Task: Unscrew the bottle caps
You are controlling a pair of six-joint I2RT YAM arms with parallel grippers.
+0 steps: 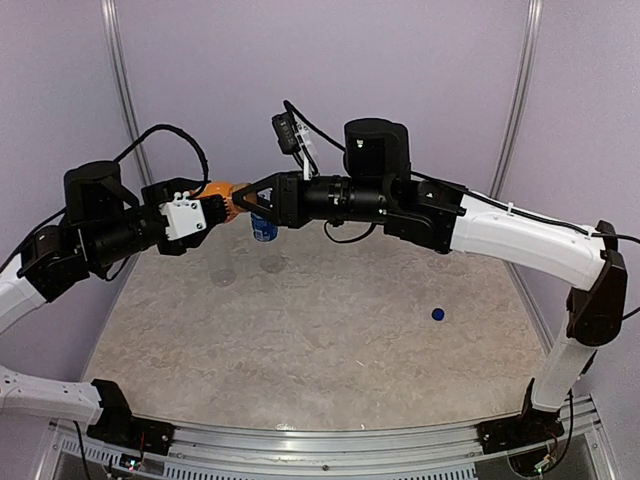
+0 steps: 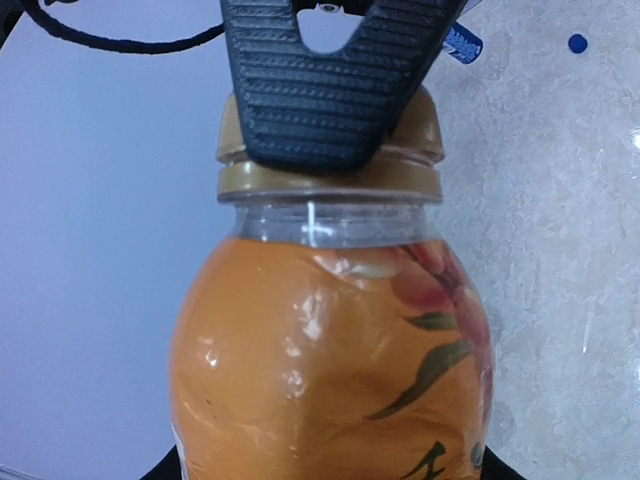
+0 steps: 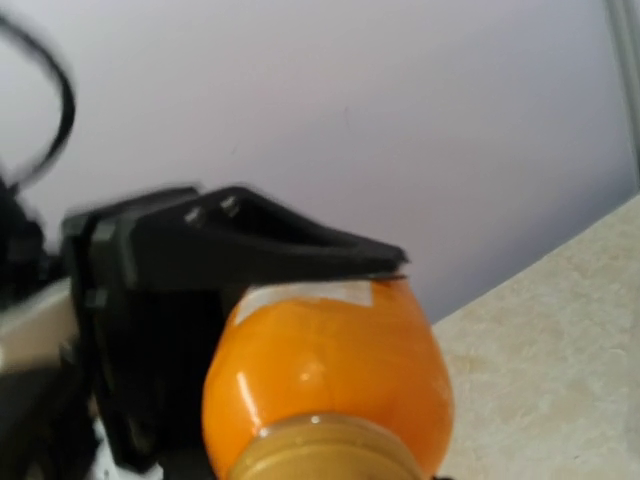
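The short bottle with orange contents [image 1: 221,204] is held up in the air, lying roughly level, between both arms. My left gripper [image 1: 212,210] is shut on its body; the bottle fills the left wrist view [image 2: 330,360]. My right gripper [image 1: 247,201] is shut on the orange-brown cap [image 2: 420,125], with one black ribbed finger [image 2: 320,80] across it. In the right wrist view the bottle [image 3: 330,360] and its cap [image 3: 320,450] sit at the bottom edge. A blue-labelled bottle [image 1: 264,229] stands behind. A loose blue cap [image 1: 438,314] lies on the table.
Two faint pale round things [image 1: 223,277] [image 1: 275,264] lie on the speckled table [image 1: 330,350], too faint to identify. Purple walls close the back and sides. The blue cap [image 2: 577,43] and blue-labelled bottle [image 2: 463,42] show at the top of the left wrist view.
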